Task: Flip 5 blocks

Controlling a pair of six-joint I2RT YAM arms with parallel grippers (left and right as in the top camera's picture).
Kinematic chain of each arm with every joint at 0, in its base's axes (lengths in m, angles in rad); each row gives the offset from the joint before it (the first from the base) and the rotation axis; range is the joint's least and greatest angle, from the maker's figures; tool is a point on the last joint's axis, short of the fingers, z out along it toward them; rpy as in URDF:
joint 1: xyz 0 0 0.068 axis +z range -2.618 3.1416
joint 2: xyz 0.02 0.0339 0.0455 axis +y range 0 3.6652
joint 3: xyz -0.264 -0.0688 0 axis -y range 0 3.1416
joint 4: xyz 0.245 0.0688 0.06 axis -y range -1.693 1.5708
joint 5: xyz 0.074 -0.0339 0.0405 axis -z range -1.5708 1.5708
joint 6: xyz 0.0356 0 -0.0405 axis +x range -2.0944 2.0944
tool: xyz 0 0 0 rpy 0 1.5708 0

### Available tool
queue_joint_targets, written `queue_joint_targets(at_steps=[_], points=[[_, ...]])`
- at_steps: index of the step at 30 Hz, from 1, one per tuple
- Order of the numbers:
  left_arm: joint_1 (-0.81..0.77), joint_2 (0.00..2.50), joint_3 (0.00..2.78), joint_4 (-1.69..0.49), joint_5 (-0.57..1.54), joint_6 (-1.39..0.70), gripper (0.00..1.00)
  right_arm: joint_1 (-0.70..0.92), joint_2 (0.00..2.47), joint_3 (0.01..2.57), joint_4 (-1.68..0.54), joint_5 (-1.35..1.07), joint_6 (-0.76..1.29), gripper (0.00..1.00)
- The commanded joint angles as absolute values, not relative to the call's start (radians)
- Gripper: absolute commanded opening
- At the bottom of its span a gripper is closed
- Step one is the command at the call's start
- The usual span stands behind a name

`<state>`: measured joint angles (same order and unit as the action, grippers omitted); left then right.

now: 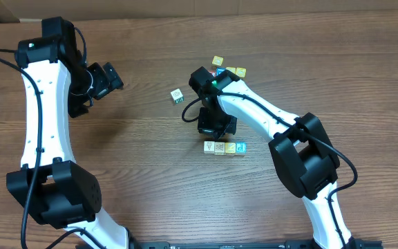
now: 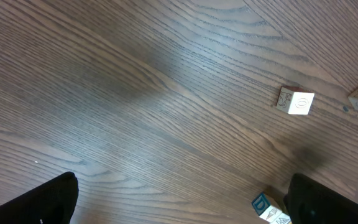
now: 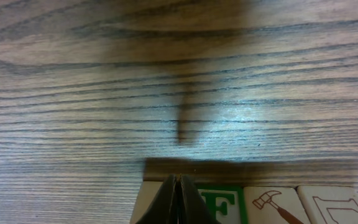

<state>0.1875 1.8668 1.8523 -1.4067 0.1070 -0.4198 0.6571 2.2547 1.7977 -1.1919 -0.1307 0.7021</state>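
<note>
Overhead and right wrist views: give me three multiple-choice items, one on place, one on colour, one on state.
1. The lone whitish block lies: A alone on bare table; B atop the row of blocks; C inside the right gripper.
2. The F block has a face that is: A red; B green; C yellow.
3. The right gripper is: A wide open; B shut; C gripping a block.
Answers: A, nothing touches it; B, green surrounds the F; B, its jaws meet with nothing between.

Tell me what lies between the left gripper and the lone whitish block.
Only bare table separates the left gripper from the lone whitish block, as the overhead view shows.
</note>
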Motion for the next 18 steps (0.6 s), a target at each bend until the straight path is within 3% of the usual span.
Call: queue_joint_targets(at_steps=[1,18], points=[[0.182,1.877,1.852,-1.406,0.101,-0.424,1.0,0.667,2.258,1.793,-1.182,-0.137,0.698,0.04],[0.182,1.877,1.852,-1.406,0.1,-0.424,1.0,0.669,2.258,1.793,-1.18,-0.181,0.646,0.04]])
